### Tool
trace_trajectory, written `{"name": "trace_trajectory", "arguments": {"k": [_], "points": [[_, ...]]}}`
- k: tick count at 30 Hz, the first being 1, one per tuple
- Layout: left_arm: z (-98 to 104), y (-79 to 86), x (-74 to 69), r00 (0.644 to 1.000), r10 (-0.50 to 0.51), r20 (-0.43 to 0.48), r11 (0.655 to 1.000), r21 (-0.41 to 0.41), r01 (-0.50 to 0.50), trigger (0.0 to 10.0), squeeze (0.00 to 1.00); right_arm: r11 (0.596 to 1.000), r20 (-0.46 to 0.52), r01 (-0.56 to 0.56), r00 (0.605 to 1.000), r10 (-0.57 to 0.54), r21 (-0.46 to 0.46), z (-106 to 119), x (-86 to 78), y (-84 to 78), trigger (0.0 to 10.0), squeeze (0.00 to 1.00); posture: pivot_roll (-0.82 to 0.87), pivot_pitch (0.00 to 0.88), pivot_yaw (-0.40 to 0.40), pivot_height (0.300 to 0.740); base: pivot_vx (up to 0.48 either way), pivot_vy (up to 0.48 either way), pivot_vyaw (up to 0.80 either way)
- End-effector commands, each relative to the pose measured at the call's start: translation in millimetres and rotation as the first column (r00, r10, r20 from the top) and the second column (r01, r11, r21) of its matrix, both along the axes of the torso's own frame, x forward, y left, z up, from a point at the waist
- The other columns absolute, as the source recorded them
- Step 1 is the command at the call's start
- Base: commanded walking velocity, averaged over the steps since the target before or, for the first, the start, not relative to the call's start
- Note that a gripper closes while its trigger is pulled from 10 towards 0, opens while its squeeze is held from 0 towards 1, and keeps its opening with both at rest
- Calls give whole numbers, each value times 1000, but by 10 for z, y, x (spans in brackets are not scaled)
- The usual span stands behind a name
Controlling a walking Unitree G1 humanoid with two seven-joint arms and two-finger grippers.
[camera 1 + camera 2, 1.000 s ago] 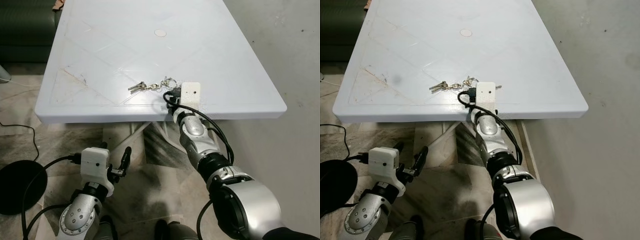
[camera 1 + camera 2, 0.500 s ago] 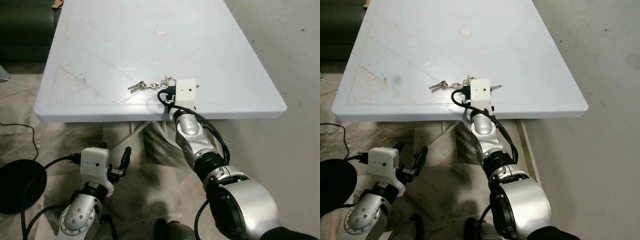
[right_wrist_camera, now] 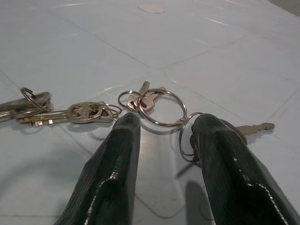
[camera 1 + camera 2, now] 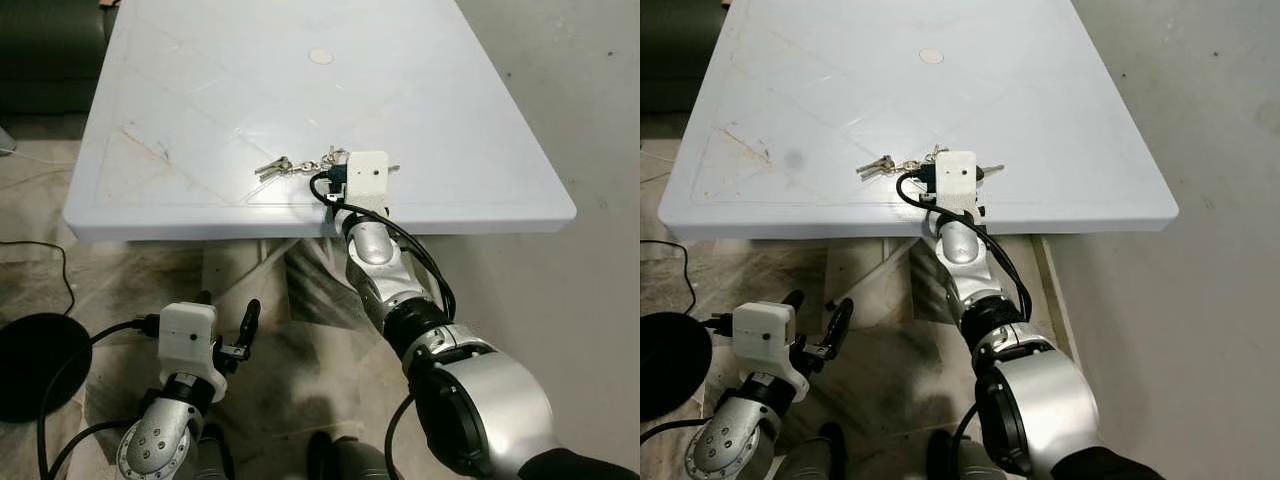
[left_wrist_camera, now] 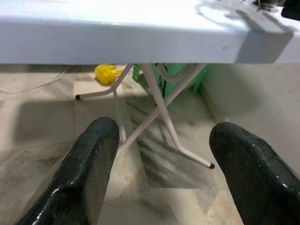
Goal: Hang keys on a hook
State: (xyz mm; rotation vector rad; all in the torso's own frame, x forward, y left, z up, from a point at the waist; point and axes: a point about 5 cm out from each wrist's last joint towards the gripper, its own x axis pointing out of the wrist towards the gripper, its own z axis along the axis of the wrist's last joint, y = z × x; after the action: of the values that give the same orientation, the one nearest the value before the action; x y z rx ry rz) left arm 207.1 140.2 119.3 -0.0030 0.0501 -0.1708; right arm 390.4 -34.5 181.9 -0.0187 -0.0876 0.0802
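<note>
The keys (image 3: pixel 89 111) lie on the white table (image 4: pixel 200 90) just ahead of the right gripper (image 3: pixel 161 133), strung out in a loose chain. A large ring (image 3: pixel 161 108) rests between and just beyond the two fingertips, with a pair of small keys on it. A second ring (image 3: pixel 186 138) touches the inner face of one finger (image 3: pixel 220 154), and a single key blade (image 3: pixel 255 126) pokes out from behind that same finger. The rest of the bunch trails off to the other finger's side, past its tip.

The right gripper is set low over the tabletop near the table's front edge, its fingers moderately parted and closed on nothing; apart from the ring against one finger, the keys lie free.

From the head views the gripper's white wrist block (image 4: pixel 366 180) covers the fingers and part of the key chain, so only the far keys (image 4: pixel 275 166) show clearly.

The left gripper (image 5: pixel 161 154) hangs at about table height, fingers wide apart and empty, facing the table's legs (image 5: pixel 164 112).
</note>
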Motion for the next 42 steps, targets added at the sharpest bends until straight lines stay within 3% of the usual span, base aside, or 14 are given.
{"name": "trace_trajectory", "arguments": {"k": [1, 17, 34, 35, 42], "points": [[-4, -26, -48, 1000, -3, -13, 1000, -8, 3, 10000, 0, 1000, -26, 8, 1000, -8, -20, -37, -8, 30, 10000, 0, 90, 312, -164, 740, 0, 0, 0], [-14, -39, -109, 999, 5, -33, 1000, -11, -5, 10000, 0, 996, -32, 71, 997, -73, -62, -53, -24, 64, 10000, 0, 96, 335, -165, 740, 0, 0, 0], [-10, -41, -123, 999, 11, -38, 1000, -11, -12, 10000, 0, 995, -27, 94, 995, -95, -33, -9, -27, 102, 10000, 0, 105, 335, -163, 740, 0, 0, 0], [-10, -41, -124, 999, 13, -38, 1000, -11, -13, 10000, 0, 993, -26, 109, 994, -110, -36, -1, -24, 97, 0, 0, 109, 334, -163, 740, 0, 0, 0], [-14, -44, -129, 999, 19, -39, 1000, -10, -20, 10000, 0, 987, -40, 163, 986, -163, -5, 15, -11, 54, 0, 0, 109, 330, -163, 740, 0, 0, 0]]}}
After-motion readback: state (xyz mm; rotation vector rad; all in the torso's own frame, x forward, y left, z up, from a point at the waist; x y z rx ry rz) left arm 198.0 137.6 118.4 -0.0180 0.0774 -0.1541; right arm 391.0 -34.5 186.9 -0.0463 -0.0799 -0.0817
